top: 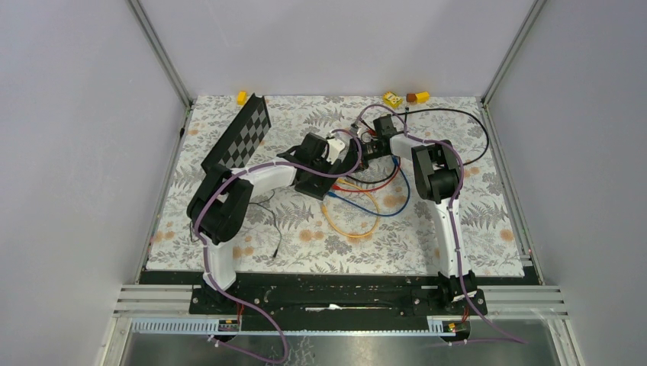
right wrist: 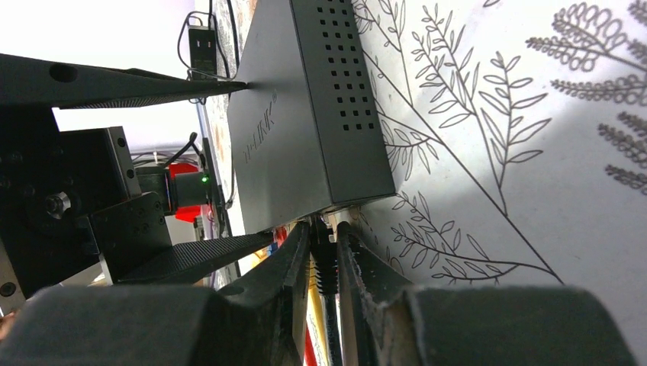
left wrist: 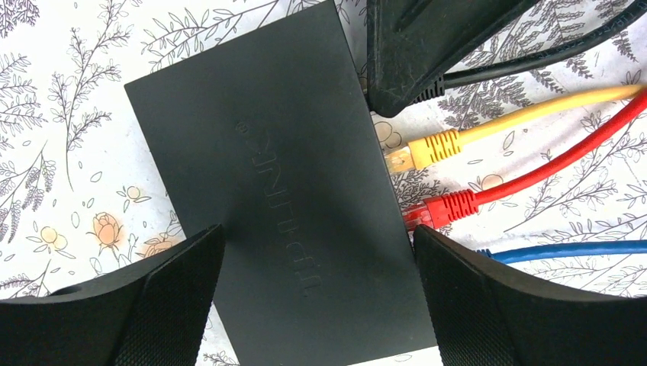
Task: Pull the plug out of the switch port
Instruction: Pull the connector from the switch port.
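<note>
Lying flat on the floral table cover [left wrist: 53,175], the switch [left wrist: 282,191] sat at the centre of the left wrist view. Its port edge faced three o'clock, where a yellow cable [left wrist: 458,137], a red cable [left wrist: 473,200] and a blue cable [left wrist: 557,250] ran off. The left gripper [left wrist: 317,297] straddled the switch, its fingers [left wrist: 152,305] spread wide on either side. At twelve to one o'clock, the right gripper [right wrist: 324,267] was clenched on the black plug [right wrist: 323,255] at the port edge.

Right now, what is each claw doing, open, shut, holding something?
Left gripper: jaws open wide, straddling the switch.
Right gripper: jaws shut on the black plug at the switch's port.
</note>
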Motion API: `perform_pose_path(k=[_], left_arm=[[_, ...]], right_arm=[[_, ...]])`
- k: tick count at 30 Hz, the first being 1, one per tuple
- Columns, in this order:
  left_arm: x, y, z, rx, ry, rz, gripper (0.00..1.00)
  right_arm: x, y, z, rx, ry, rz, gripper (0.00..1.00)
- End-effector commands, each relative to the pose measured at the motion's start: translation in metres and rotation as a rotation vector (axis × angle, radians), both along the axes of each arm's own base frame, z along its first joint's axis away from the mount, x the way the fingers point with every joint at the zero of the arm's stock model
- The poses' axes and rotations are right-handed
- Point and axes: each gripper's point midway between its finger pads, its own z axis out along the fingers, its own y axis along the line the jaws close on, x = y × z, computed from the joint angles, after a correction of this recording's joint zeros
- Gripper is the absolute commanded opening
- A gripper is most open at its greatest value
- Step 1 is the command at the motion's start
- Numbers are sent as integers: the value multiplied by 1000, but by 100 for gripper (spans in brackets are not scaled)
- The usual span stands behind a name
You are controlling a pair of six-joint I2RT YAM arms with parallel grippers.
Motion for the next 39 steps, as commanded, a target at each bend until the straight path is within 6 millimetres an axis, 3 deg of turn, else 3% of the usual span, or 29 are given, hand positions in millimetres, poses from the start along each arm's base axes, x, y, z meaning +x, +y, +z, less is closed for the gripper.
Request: perform_pose_path(k=[1,12,22,32,39], left_arm=[[18,9,-2,30,-35,67,91],[0,16,-21,34,43,104,73],[-2,18,-22,30,41,115,72],[-3,23,-26,38,40,149,72],[-2,27,-27,54,29,159,73]], right_arm=[[-6,-1,-28,-128,-10,5,0],[-13,-2,-25,-119,16,-65,0],[-3,-15,-29,-214,-34,51,0],[-9,-8,-32,-174,95,-93,0],[-7,-14,-33,-231,98,-113,0]])
